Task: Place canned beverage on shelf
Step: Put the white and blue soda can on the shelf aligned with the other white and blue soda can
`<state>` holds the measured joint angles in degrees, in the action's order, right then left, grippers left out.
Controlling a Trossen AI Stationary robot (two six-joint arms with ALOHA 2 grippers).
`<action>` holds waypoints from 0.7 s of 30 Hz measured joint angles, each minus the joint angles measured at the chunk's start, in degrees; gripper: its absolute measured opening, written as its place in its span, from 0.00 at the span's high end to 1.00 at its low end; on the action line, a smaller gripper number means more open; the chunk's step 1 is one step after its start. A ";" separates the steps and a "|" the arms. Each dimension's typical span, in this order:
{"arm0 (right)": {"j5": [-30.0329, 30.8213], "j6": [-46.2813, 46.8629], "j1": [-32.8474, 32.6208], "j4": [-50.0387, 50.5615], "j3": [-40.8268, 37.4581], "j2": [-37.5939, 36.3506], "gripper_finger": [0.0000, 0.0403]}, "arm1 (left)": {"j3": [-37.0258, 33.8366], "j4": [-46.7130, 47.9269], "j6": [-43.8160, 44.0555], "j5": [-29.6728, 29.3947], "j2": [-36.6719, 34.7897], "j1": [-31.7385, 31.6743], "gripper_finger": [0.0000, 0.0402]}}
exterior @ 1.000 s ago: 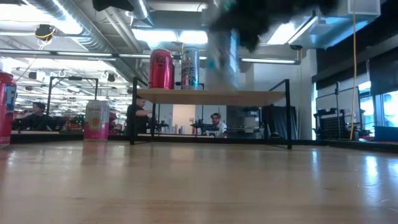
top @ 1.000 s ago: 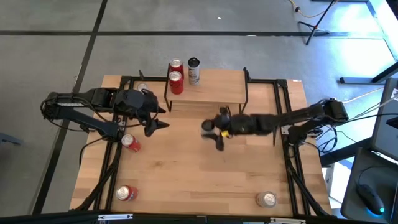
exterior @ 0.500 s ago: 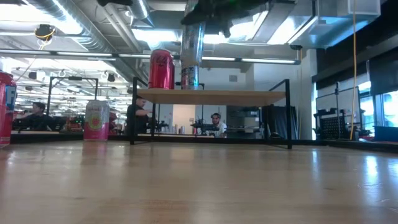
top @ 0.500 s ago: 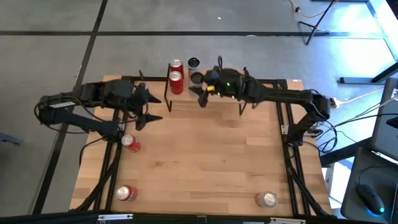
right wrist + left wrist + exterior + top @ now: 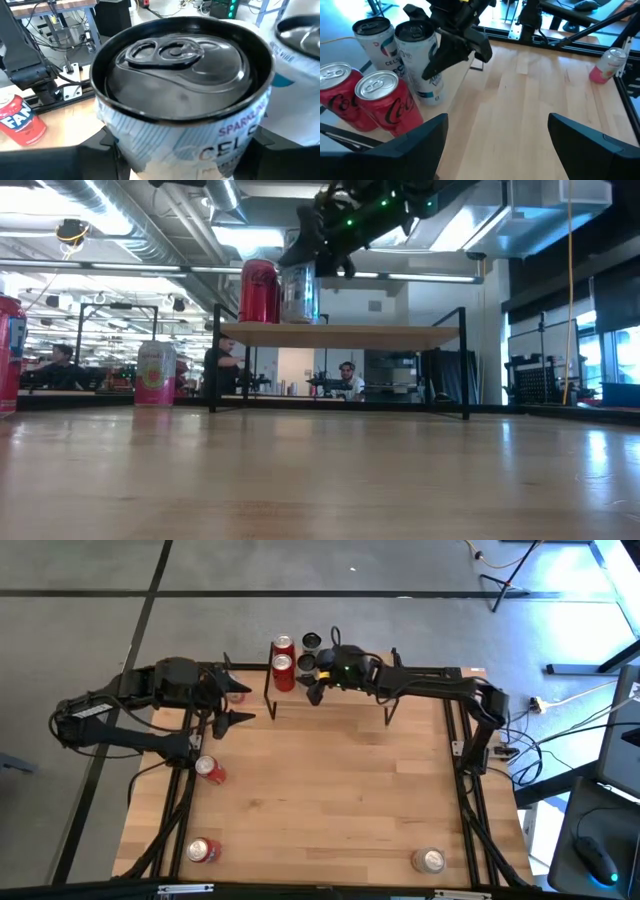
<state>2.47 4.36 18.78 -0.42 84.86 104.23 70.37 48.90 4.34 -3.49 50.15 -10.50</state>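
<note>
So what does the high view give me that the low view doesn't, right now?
Only the high view shows the left gripper open beside the shelf, and three cans standing on the table: two red, one pale. Only the low view shows the white can resting upright on the shelf board, a pink can standing beyond, and people in the room. Both show the right gripper on the white can beside the red cans.

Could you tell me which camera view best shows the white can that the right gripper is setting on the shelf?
The left wrist view: the white can stands full-height on the shelf in the right gripper. High view shows only its top; low view, its side; right wrist, its lid.
</note>
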 joint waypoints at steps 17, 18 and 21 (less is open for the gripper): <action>1.09 -0.31 0.00 -1.45 0.03 0.41 0.12 | 0.00 0.00 1.47 0.02 0.00 0.02 0.18; 1.38 -0.30 0.00 -1.50 0.03 0.04 0.07 | 0.00 -0.02 1.49 0.01 0.00 0.02 0.18; 2.43 -1.05 -0.02 -0.87 0.05 -1.91 0.07 | 0.00 -0.09 1.47 0.00 0.00 0.02 0.18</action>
<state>4.90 3.31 18.76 -1.29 84.90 102.32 70.37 48.82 5.81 -3.49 50.15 -10.48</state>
